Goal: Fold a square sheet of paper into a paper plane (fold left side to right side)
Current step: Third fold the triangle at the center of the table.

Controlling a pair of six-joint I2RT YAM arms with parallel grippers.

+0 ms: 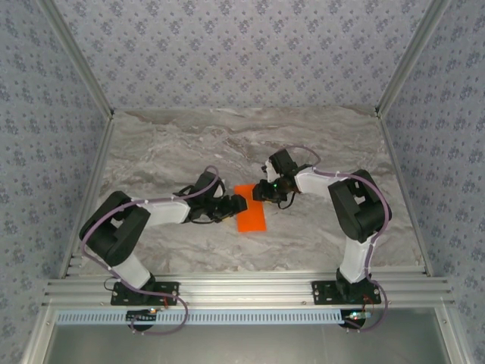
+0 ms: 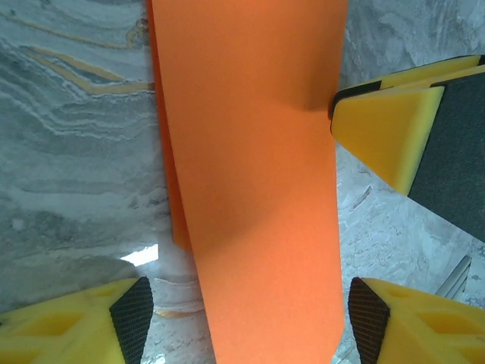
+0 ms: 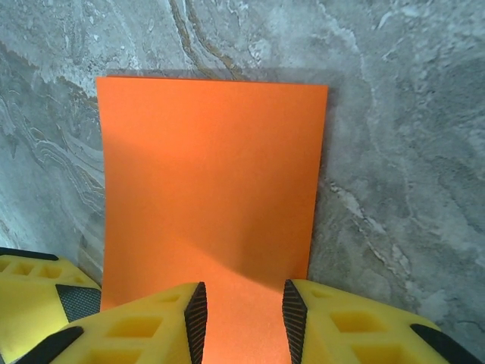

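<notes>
The square sheet of paper (image 1: 251, 218), folded in half, is lying on the marble table (image 1: 326, 152), long axis running far-to-near, the left gripper (image 2: 250, 312) straddling it open-jawed, the right gripper (image 3: 242, 312) hovering narrowly parted at its far end.

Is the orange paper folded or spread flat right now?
Folded over: the orange paper looks narrower than square from above, and the left wrist view shows a second layer's edge peeking out beneath the top one.
</notes>
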